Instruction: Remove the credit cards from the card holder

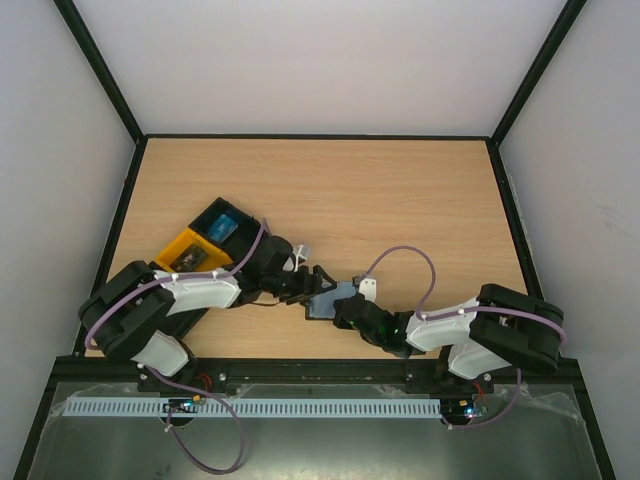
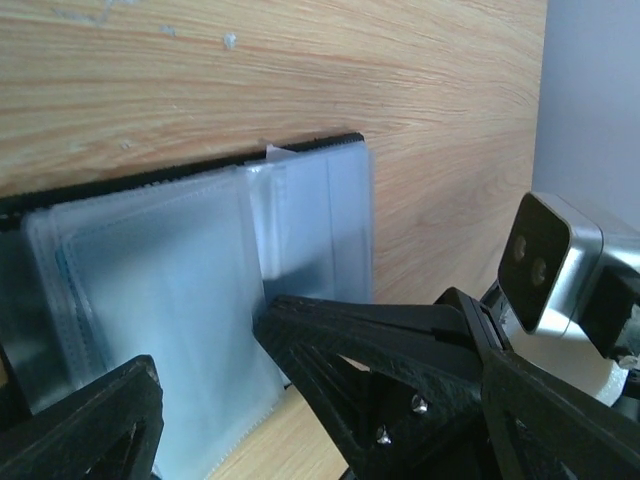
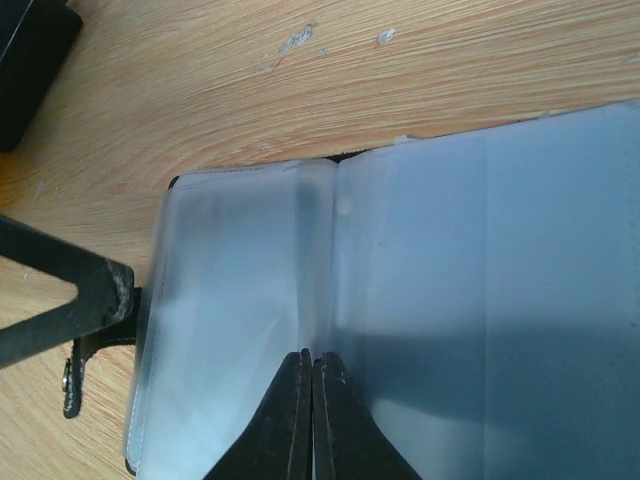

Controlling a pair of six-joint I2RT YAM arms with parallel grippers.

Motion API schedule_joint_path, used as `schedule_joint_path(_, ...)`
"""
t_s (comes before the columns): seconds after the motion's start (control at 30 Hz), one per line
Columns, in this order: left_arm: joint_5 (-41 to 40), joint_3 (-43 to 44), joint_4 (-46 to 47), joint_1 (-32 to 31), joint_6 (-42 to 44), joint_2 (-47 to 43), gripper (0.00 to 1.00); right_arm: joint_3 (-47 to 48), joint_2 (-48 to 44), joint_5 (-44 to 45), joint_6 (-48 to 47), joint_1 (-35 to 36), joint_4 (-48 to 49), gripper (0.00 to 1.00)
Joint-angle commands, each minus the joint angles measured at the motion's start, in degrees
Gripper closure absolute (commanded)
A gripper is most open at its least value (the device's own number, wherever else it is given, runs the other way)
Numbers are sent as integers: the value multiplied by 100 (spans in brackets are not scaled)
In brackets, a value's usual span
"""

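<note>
Card holder (image 1: 335,298) lies open at lower centre of the counter (image 1: 400,190), near the front edge. Right hand (image 3: 311,365) clenched on its sleeve fold. Left hand (image 2: 205,338) released, straddling the sleeve edge. Trays (image 1: 192,252) crowd the left.

Table (image 1: 400,200), card holder (image 1: 333,299), orange tray (image 1: 171,250), black tray (image 1: 207,213)

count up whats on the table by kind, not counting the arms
card holder: 1
trays: 2 (black tray, orange tray)
cards in view: 2 (blue card in the black tray, dark card in the orange tray)
total: 5
</note>
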Motion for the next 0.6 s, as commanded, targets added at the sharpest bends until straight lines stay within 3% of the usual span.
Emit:
schedule_joint_path(0.0,-125,-111,-42,-111,-228,-202,12,-109,-70,89,70,-25,-112,98)
schedule_joint_path(0.17,-444,-131,-392,-155,-230,-425,10,-107,-98,94,80,-28,-147,98)
schedule_joint_path(0.57,-365,-164,-338,-169,-381,-305,9,-78,-83,137,76,-23,-156,98)
